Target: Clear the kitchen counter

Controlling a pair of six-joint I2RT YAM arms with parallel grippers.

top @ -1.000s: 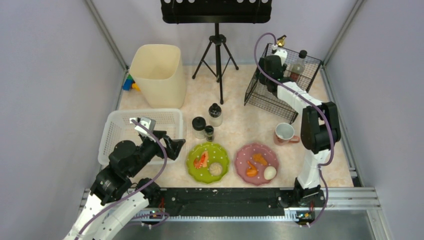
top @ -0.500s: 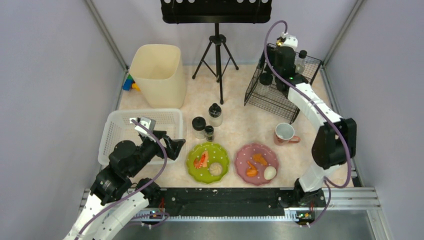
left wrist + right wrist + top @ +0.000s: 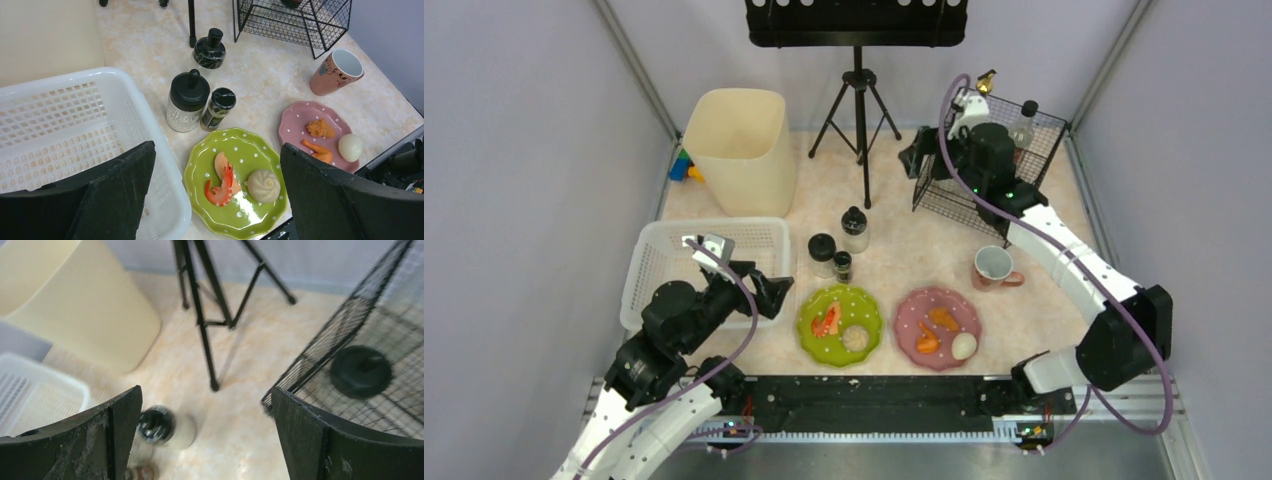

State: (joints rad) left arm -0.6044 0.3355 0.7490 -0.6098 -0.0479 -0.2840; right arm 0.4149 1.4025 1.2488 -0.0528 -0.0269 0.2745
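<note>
Right gripper [image 3: 921,160]: jaws wide, empty, now off the wire rack's [image 3: 1049,125] left edge; a second ago it was over the rack's inside. Left gripper [image 3: 776,295] gaping, empty, unmoved by white basket [image 3: 654,260]. Only the right wrist view shows a black-lidded jar [image 3: 361,371] inside the rack. Kitchen counter [image 3: 904,265] lies beneath all.

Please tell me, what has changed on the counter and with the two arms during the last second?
The right gripper opened, leaving a black-lidded jar in the wire rack, and drew back to the rack's left side. The left gripper, green plate, pink plate, cup and three condiment containers on the kitchen counter stayed put.
</note>
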